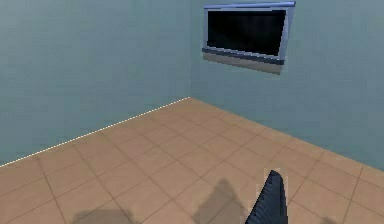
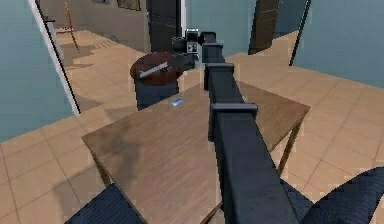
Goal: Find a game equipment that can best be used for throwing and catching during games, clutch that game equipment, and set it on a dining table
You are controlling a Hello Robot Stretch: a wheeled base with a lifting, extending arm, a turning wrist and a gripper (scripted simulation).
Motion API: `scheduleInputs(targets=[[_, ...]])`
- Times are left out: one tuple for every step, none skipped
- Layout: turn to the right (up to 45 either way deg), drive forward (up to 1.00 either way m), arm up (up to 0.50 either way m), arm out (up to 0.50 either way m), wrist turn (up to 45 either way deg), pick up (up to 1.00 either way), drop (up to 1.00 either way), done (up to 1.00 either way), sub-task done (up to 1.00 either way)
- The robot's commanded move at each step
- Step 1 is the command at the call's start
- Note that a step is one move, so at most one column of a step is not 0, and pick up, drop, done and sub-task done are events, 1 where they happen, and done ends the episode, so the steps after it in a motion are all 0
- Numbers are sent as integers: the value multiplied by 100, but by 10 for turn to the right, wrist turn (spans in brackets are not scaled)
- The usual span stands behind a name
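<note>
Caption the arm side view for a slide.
The arm reaches across a wooden table toward a dark round object.

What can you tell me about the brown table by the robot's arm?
The table has a flat, level, brown wooden-looking top and thin brown legs, standing on the tiled floor. A small pale blue thing lies near its far edge. The robot's dark arm stretches across above it. Dark rounded shapes, perhaps chairs, sit at its near side.
</note>
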Motion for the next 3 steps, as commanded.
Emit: scheduleInputs(targets=[[0, 0, 0, 0, 450, 0, 0, 0, 0], [0, 0, 0, 0, 30, 0, 0, 0, 0], [0, 0, -4, 0, 0, 0, 0, 0, 0]])
